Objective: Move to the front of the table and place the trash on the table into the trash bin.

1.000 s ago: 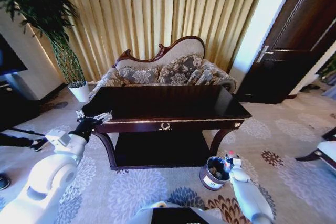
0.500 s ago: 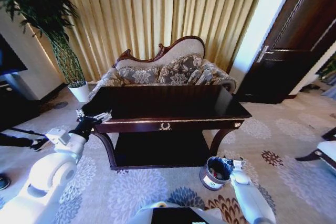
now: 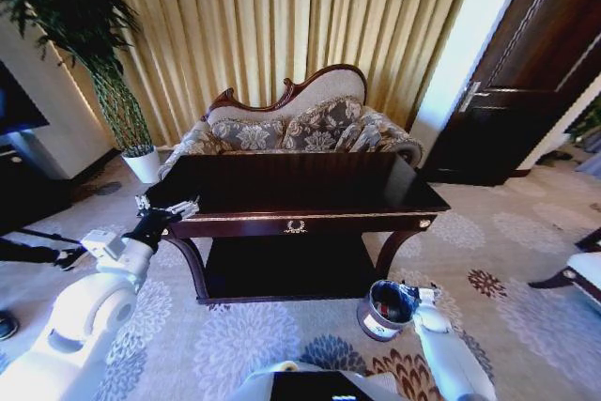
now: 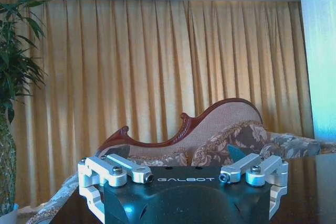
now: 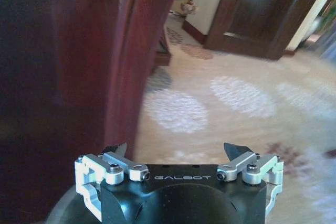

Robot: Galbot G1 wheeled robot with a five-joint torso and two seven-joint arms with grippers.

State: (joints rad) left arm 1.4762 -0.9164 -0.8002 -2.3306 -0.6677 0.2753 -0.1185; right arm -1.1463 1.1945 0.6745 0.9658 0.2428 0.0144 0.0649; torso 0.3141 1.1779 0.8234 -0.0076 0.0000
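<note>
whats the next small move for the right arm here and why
Probably lift the right gripper up and away from the trash bin. Its fingers are spread open with nothing between them, it sits at the bin's rim, and a small red item already lies inside. The table top looks bare; the left gripper waits open at its corner.

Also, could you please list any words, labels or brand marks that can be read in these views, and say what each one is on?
"GALBOT": on the black body of the left gripper, between its open fingers.
"GALBOT": on the black body of the right gripper, likewise open.
White label on the trash bin: too small to read.
The gold emblem on the table is an ornament, not text.
</note>
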